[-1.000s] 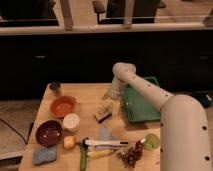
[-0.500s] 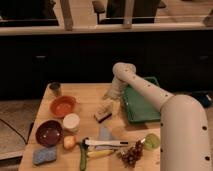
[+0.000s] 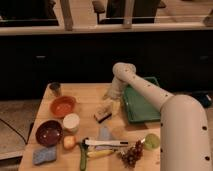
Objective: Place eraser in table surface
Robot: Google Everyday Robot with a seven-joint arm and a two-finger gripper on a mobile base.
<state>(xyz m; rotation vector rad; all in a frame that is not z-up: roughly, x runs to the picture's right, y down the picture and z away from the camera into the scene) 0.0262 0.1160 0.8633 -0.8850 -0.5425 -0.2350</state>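
You find the eraser (image 3: 103, 116) in the middle of the frame, seemingly resting on the counter (image 3: 88, 94), left of the green tray (image 3: 142, 107). The hand (image 3: 111, 103) is directly above it, and it is open, not gripping. By my judgement, only the retreat remains.

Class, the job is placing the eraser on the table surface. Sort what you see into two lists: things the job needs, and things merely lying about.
Job: eraser; table surface; gripper, just above the eraser.

Lying about: green tray; orange bowl; dark red bowl; blue-grey sponge; grapes; green apple.
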